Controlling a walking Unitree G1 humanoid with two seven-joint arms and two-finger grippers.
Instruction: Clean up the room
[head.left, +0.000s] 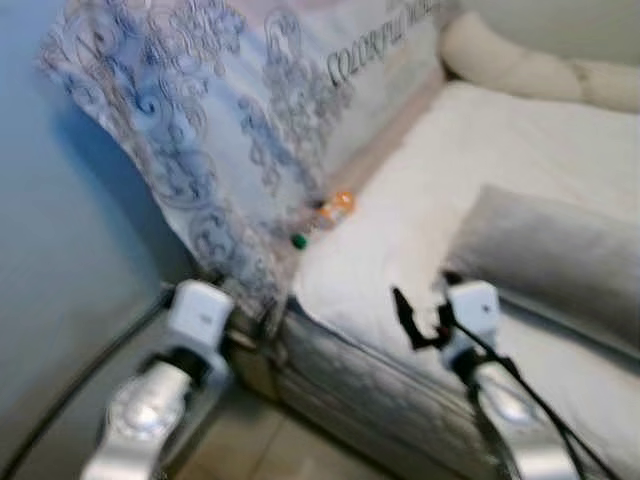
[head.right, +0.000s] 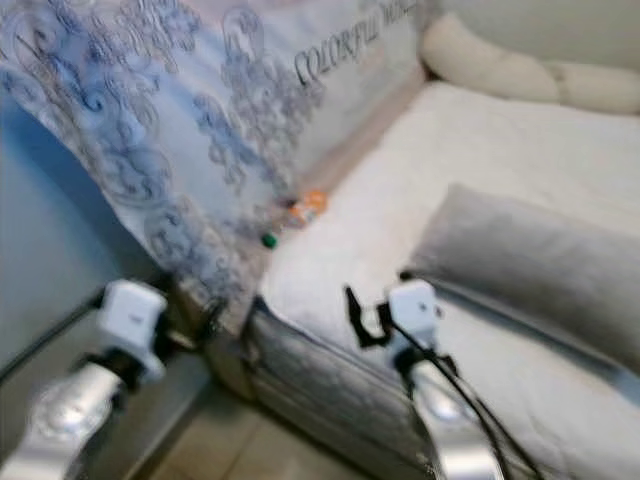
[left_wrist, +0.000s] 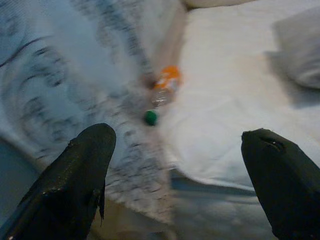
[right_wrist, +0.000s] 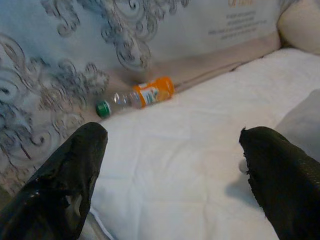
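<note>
— White bedding on the bed (head.left: 500, 170), a grey pillow (head.right: 540, 265) on it, a scroll-patterned cloth (head.left: 200, 120) hanging along the side. What is it after?

— I'd say the bottle (right_wrist: 137, 97). Green cap, orange label, lying on its side in the crease where the mattress meets that cloth, cap end pointing to the near corner.

— So it's at the reaching step?

— Looks like the approach, nothing picked up yet. Both arms are raised toward the bed, forearms angled up and inward. The right gripper (right_wrist: 172, 185) is over the near edge of the mattress, aimed at the bottle, its fingers wide apart and empty. The left gripper (left_wrist: 192, 177) is at the bed's corner beside the cloth, fingers also spread, nothing between them.

— Which one takes it?

— Hard to say. Both wrist cameras have the bottle ahead between the fingers, and it lies well apart from either. Whichever goes has to reach further in over the mattress, come down across the bottle's body rather than along it, and close without snagging the cloth it rests against

— And the pictures are a bit smeared

— Yes, the head views are blurred
</note>
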